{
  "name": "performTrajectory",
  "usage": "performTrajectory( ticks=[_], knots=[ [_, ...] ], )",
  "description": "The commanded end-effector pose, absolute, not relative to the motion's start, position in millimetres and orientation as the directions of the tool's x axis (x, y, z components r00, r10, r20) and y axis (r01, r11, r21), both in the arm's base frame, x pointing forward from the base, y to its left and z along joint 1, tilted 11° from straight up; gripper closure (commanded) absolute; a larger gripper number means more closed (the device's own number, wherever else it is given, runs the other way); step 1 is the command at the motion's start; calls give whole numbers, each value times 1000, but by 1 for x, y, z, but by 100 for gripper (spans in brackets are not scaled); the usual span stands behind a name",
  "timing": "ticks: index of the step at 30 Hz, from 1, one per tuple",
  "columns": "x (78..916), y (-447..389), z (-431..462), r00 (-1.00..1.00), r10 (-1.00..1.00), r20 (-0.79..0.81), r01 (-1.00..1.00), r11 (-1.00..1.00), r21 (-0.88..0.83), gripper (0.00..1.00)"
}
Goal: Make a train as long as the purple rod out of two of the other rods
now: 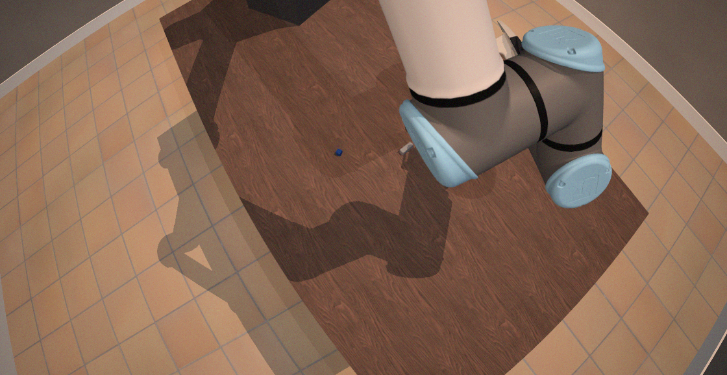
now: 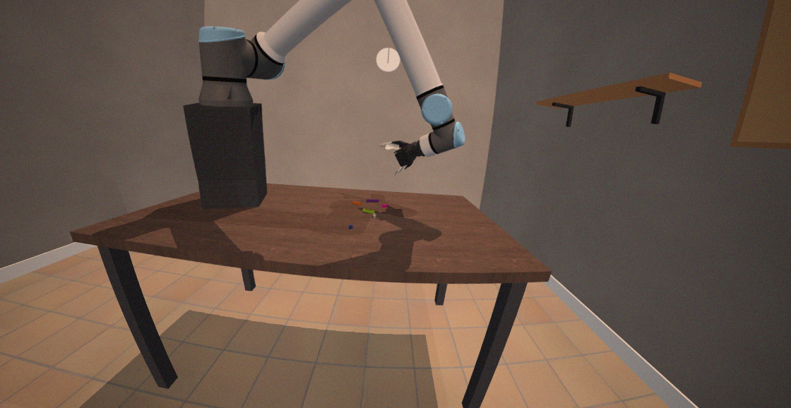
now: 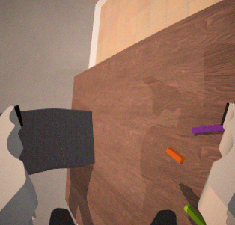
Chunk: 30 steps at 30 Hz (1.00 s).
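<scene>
We see a brown wooden table [image 2: 475,250] on dark legs, standing on a tiled floor [image 2: 331,350] in a grey-walled room. At the table's far left corner a dark block [image 2: 227,151] carries the arm [image 2: 397,24], which rises, bends and comes down over the right half of the table. On the right wall hangs a wooden shelf [image 2: 614,93].

The claw [image 2: 393,157] hangs in the air well above the table, pointing left, its fingers spread wide with nothing between them. In the wrist view the two pale fingers frame the edges of the picture.

The rods lie in a loose group on the table, below the claw. The purple rod [image 2: 372,200] lies farthest back, flat, apart from the others. The orange rod [image 2: 357,203] lies just left of it, not touching. The lime rod [image 2: 367,210] lies nearer to us, and a small grey rod [image 2: 375,214] sits just beside its right end. A magenta rod [image 2: 384,205] lies to the right of the group. The tiny blue rod [image 2: 349,226] lies alone, nearer and to the left. No two rods are lined up end to end.
</scene>
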<state>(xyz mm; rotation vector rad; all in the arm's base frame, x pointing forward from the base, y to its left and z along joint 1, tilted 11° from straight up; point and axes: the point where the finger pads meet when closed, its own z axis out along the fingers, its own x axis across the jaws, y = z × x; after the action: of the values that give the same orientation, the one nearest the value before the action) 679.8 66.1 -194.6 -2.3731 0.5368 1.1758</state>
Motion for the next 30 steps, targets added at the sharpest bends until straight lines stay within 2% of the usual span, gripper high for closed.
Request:
performTrajectory(
  ticks=[1,15,17,30],
  knots=[
    [671,65,-212,646,-95,-757,-445,-854,-272,0],
    [627,54,-281,851,221,-476,3,-909,-416,0],
    [627,54,-281,851,221,-476,3,-909,-416,0],
    [587,38,-319,802,555,-222,463,-812,-356,0]
  ],
)
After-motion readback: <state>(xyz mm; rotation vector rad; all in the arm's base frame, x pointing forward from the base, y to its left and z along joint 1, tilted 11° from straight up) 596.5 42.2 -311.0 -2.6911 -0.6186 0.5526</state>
